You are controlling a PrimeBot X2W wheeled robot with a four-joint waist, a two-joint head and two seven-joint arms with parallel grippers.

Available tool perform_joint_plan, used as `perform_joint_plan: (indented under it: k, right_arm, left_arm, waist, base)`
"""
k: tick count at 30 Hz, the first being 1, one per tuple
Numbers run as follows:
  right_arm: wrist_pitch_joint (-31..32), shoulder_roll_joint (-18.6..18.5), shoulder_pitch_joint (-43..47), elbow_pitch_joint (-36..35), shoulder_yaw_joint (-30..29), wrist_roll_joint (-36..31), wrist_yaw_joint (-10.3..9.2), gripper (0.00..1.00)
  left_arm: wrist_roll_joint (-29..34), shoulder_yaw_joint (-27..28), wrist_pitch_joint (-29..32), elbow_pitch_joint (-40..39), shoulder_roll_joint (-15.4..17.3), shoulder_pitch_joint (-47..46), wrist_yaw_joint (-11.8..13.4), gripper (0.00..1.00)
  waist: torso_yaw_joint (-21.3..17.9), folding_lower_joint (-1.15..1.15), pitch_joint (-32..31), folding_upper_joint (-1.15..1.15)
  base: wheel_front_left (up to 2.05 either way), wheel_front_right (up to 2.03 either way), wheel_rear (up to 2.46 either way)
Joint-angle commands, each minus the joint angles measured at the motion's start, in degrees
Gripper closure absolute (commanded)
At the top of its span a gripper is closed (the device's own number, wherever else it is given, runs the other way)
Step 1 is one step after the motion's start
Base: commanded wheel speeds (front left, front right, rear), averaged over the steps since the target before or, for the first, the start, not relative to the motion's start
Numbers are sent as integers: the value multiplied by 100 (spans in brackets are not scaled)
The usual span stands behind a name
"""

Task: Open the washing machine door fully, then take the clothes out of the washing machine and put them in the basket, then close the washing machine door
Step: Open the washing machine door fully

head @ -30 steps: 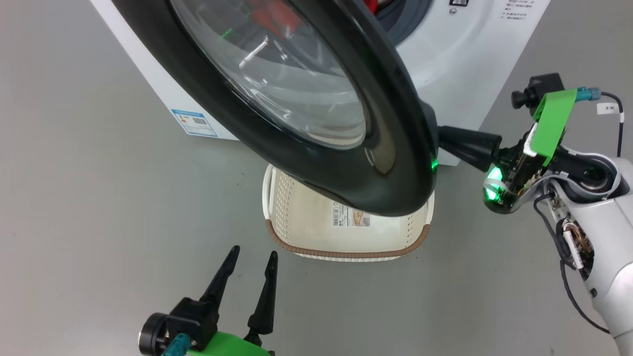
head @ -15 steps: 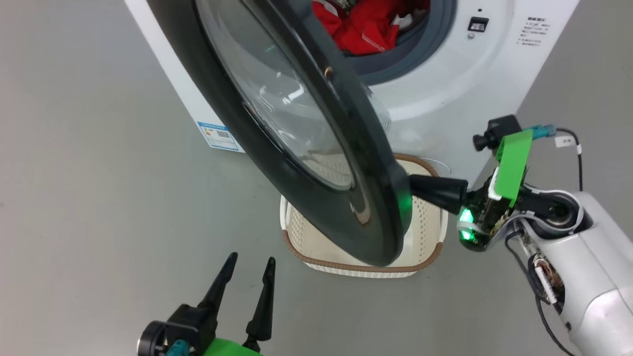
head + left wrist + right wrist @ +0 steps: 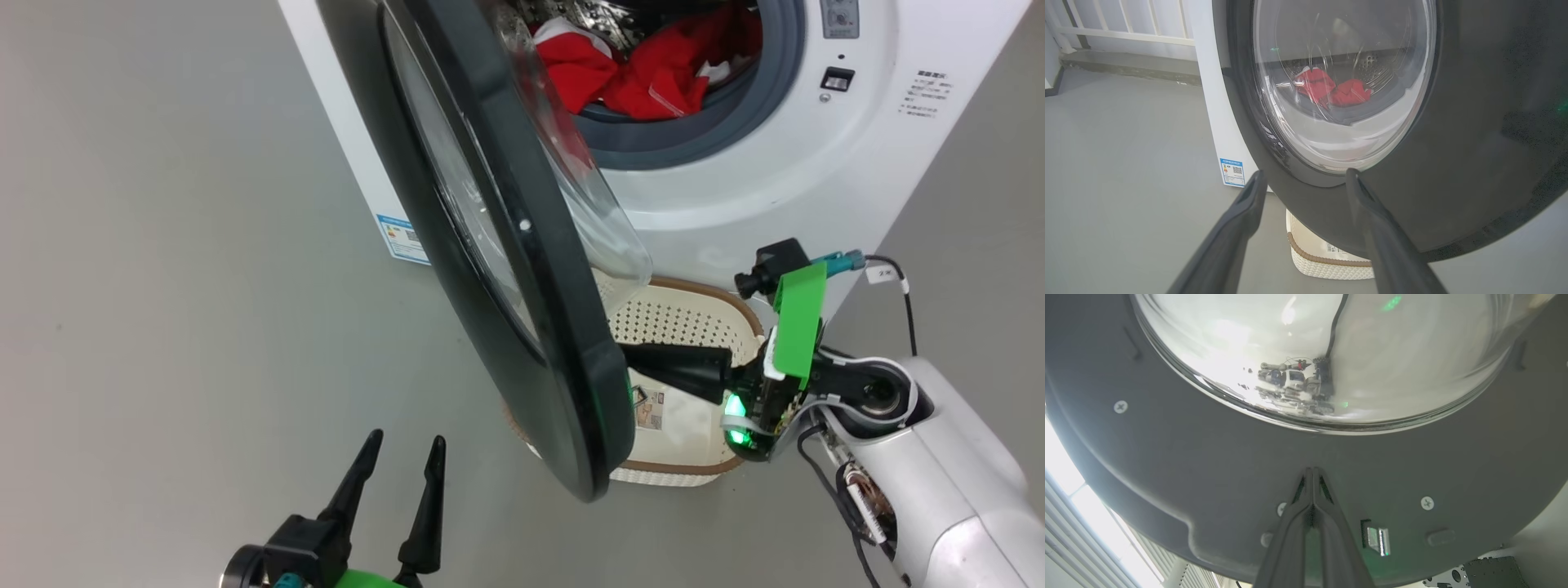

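Observation:
The washing machine door (image 3: pixel 522 269) stands swung out, edge-on in the head view, its black rim and glass bowl (image 3: pixel 1339 81) facing my left wrist camera. My right gripper (image 3: pixel 633 363) is shut, its tips pressed against the door's inner face (image 3: pixel 1312 471) below the glass. Red clothes (image 3: pixel 645 69) lie inside the drum of the white washing machine (image 3: pixel 784 196), also seen through the glass (image 3: pixel 1333 90). The cream basket (image 3: pixel 694 327) sits on the floor under the door, partly hidden by it. My left gripper (image 3: pixel 400 449) hangs open and empty, low at the left, clear of the door.
Grey floor (image 3: pixel 163 327) spreads wide to the left of the machine. A blue label sticker (image 3: pixel 402 238) marks the machine's front panel. A white railing (image 3: pixel 1118 24) runs along the back wall in the left wrist view.
The door has swung further open, from facing the camera to nearly edge-on, with my right gripper pushing on its inner side. The head view has also shifted, bringing the drum and clothes into sight.

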Motion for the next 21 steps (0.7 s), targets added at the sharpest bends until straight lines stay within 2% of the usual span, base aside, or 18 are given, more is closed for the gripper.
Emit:
perform_joint_plan:
  k: [1, 21]
  right_arm:
    - [69, 140, 95, -184, 80, -16, 45, 100]
    - [67, 479, 376, -275, 207, -113, 45, 100]
  left_arm:
    - [-9, 208, -46, -179, 51, 25, 62, 0]
    - [76, 344, -46, -284, 51, 186, 127, 0]
  waist:
    - [74, 0, -60, 0]
    - [447, 0, -293, 0]
  base:
    - [0, 0, 0]
    - [0, 0, 0]
